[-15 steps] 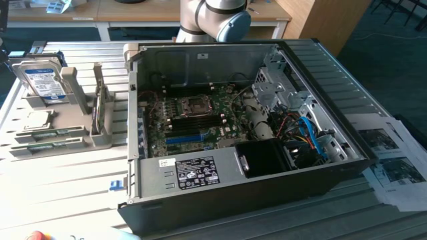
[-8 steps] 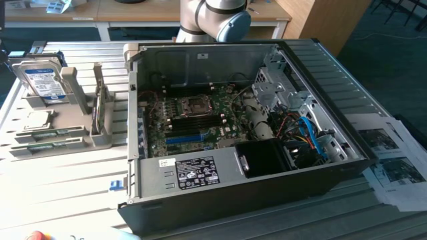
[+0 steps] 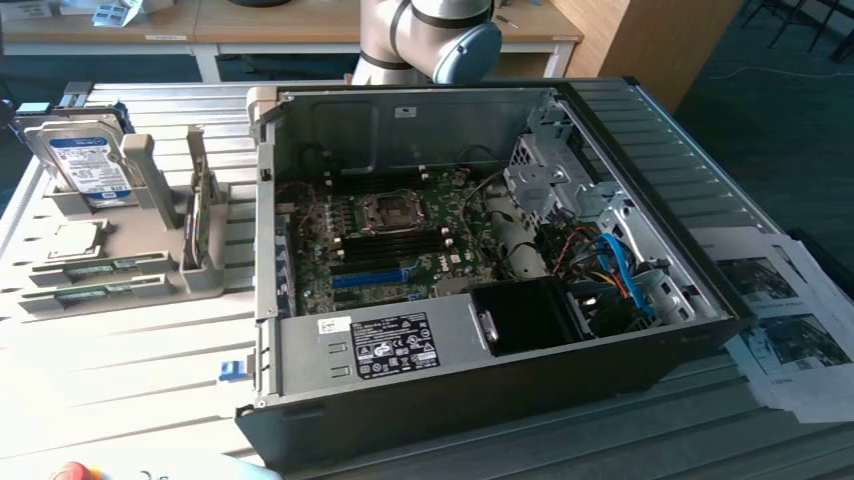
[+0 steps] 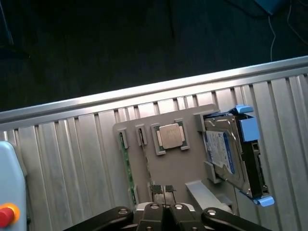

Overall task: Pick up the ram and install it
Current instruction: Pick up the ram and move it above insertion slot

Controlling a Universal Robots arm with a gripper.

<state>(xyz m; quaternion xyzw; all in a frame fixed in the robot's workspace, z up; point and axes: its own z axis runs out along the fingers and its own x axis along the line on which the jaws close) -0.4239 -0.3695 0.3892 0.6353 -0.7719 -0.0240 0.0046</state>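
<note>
we see the ram (image 4: 126,166) on edge, its long axis along the counter (image 4: 72,159) ribs; tool (image 4: 164,189) pressed together, empty.

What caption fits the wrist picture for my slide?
Shut gripper over a gray holder with ram, a chip and a hard drive.

On the holder tray (image 3: 140,245), the hard drive (image 3: 83,160) stands at its far end, the processor (image 3: 67,238) lies flat nearer, the ram (image 3: 91,294) lies along its near edge, and the computer case (image 3: 681,140) sits just beside it on the exterior view's right.
</note>
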